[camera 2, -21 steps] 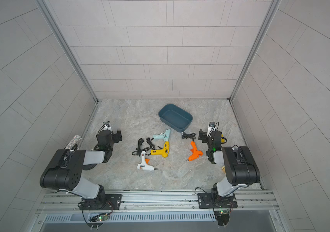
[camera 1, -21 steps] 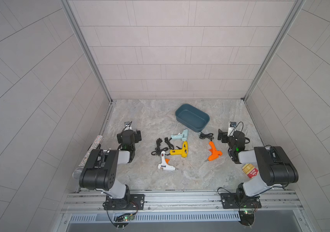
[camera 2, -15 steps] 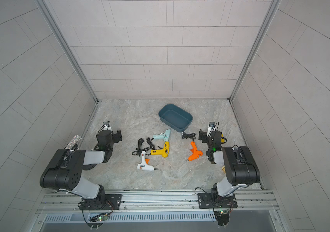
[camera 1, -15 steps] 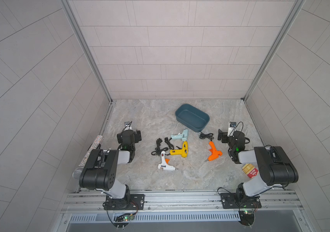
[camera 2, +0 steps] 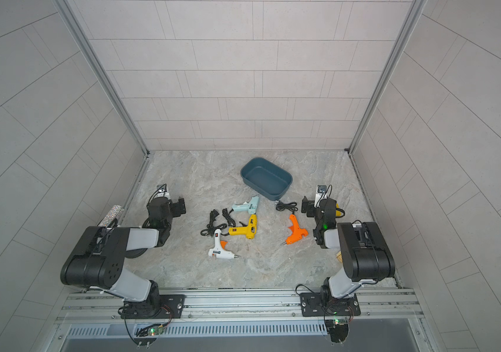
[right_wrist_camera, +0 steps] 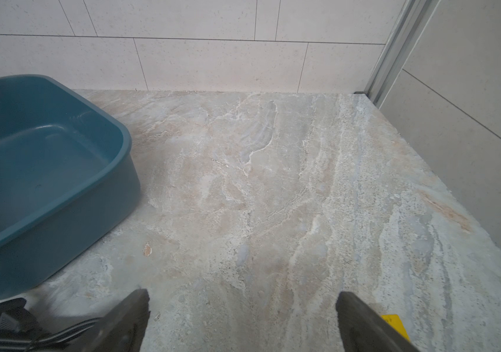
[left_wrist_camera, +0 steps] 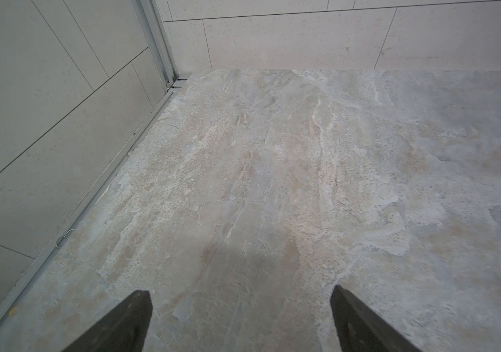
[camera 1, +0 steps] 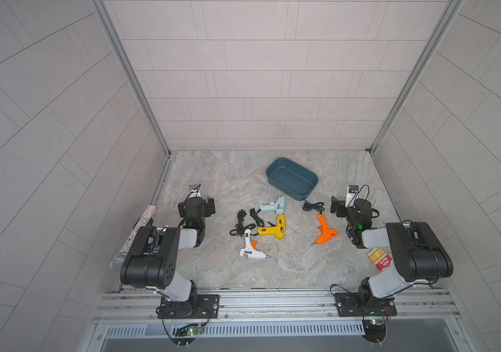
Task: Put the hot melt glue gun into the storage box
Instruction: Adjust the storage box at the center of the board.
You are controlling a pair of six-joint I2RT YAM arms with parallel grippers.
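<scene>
Several hot melt glue guns lie in the middle of the table in both top views: a pale teal one (camera 1: 273, 205), a yellow one (camera 1: 273, 230), a white one (camera 1: 250, 251) and an orange one (camera 1: 324, 232). The teal-blue storage box (camera 1: 285, 190) (camera 2: 258, 189) stands behind them with nothing in it; its near wall (right_wrist_camera: 60, 243) shows in the right wrist view. My left gripper (camera 1: 196, 201) (left_wrist_camera: 241, 294) rests low at the left, open over bare table. My right gripper (camera 1: 349, 204) (right_wrist_camera: 243, 294) rests low at the right beside the box, open and holding nothing.
Black power cords (camera 1: 243, 222) trail from the guns, and a plug with its cord (right_wrist_camera: 14, 323) lies by the box. A glittery microphone (camera 1: 134, 237) lies along the left wall. A red-and-yellow carton (camera 1: 380, 259) sits under the right arm. A yellow object (right_wrist_camera: 395, 326) shows beside the right gripper.
</scene>
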